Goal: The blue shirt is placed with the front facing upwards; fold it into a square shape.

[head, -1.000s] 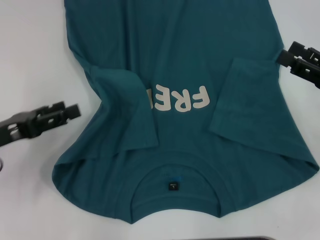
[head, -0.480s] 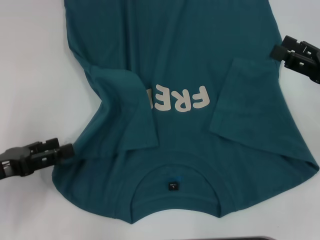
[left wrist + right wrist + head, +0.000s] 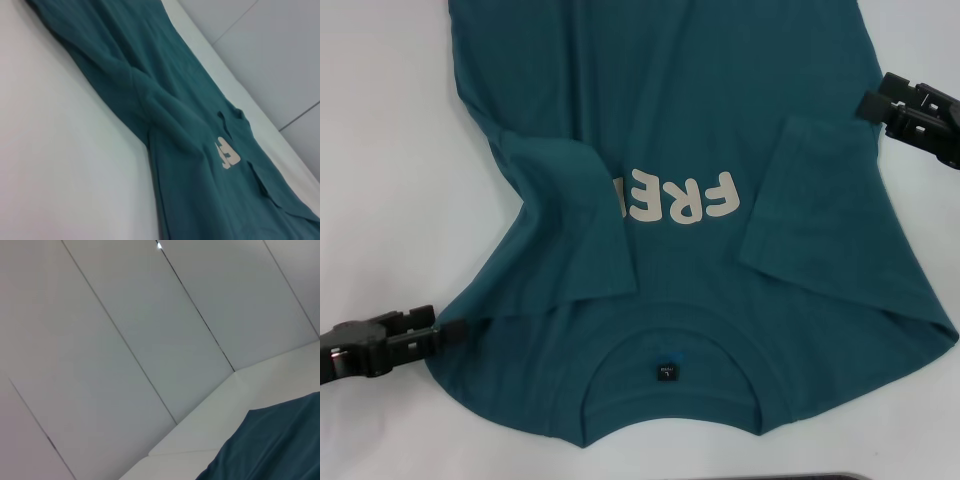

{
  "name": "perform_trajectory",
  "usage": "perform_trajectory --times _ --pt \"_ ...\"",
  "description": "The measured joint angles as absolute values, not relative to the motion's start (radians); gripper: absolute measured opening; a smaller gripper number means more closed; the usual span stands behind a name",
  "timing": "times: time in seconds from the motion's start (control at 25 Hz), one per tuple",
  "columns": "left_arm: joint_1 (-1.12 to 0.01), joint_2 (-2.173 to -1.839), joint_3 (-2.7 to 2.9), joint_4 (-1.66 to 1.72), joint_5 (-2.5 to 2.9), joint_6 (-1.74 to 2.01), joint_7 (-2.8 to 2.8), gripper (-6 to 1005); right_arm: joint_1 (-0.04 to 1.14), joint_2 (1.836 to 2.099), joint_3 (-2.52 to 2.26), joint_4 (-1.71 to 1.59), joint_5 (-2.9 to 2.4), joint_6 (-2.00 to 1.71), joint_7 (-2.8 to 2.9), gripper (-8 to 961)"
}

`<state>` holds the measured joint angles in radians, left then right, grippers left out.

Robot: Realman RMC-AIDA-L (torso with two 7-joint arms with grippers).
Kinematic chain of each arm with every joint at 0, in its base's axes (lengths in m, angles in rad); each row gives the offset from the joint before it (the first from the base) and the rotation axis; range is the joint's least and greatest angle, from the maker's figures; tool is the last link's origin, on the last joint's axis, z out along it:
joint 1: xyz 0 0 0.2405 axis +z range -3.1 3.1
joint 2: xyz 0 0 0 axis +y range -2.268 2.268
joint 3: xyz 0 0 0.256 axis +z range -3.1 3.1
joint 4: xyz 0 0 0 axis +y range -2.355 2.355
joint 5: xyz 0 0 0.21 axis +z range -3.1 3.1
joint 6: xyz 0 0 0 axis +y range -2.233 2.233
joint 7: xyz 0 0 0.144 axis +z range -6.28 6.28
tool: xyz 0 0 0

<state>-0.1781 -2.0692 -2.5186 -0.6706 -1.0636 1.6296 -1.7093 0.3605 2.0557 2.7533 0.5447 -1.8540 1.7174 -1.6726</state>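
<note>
- Nearest me: the blue shirt (image 3: pixel 700 190) lies front-up on the white table (image 3: pixel 380 130), collar (image 3: pixel 670 395) toward the robot, both sleeves already folded inward over the chest, the left one covering part of the lettering.
- Left gripper (image 3: pixel 445 327): low at the shirt's near left shoulder edge, tips touching the cloth; I cannot tell how far its fingers are parted or whether they hold fabric.
- Right gripper (image 3: pixel 868 102): farther off, at the right side seam; finger spread unclear, nothing visibly held.
- Step in hand, as I judge it: pinch both layers at each edge before lifting, and keep the 2 grips level so the fold stays square.
</note>
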Motion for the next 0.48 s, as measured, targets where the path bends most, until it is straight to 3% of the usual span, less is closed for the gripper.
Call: perform_trajectory --times 0.48 --pt "-0.189 -2.072 -2.514 -0.673 -1.046 1.636 -1.709 886 0.36 2.055 2.753 0.545 -1.849 1.726 -1.672 924"
